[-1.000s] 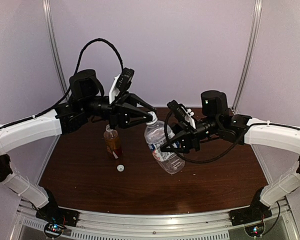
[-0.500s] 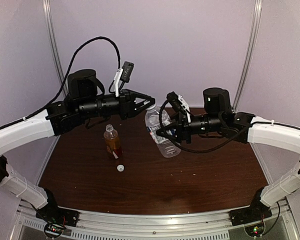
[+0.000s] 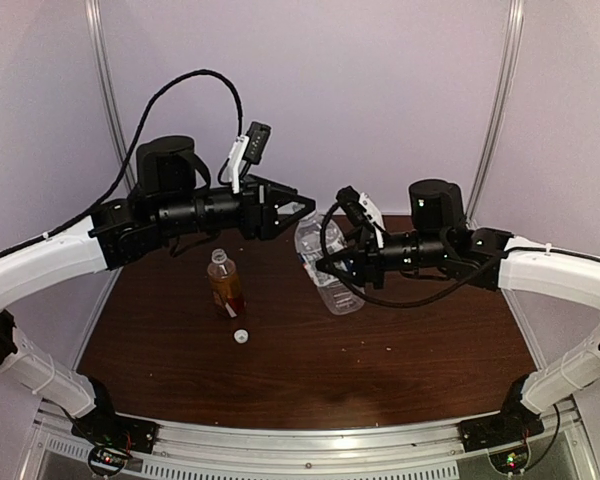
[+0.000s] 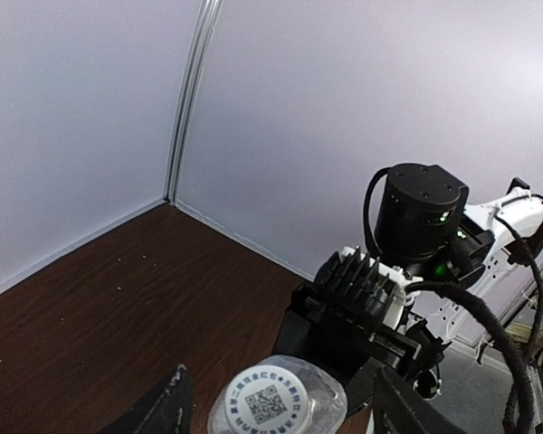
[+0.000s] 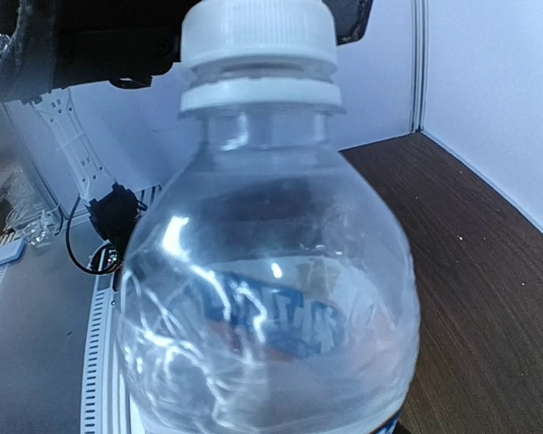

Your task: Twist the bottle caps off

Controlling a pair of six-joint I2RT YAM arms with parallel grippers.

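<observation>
**Operator:** Report the state of both end effectors.

**Unit:** My left end effector is released. Its fingers stand apart at 9 and 3 o'clock of the round white plastic screw cap, and I see no contact. My right end effector is clenched on the clear plastic bottle with the blue-and-white label, holding it tilted over the dark brown wood-grain table. The cap sits on that bottle's neck.

**Operator:** Likely faults?

**Unit:** In my judgement there are three:
1. If I close off-centre, the cap skids out of my fingers.
2. Torque may turn the thin-walled bottle inside my right grasp instead of turning the thread.
3. Too much squeeze buckles the wall.

**Operator:** Inventory?

**Unit:**
- **Bottles:** two. The small amber-liquid plastic bottle stands on the table at 9 o'clock of the held one.
- **Caps:** two. The loose white cap lies at 5 o'clock of the amber bottle.
- **End effectors:** two.
</observation>
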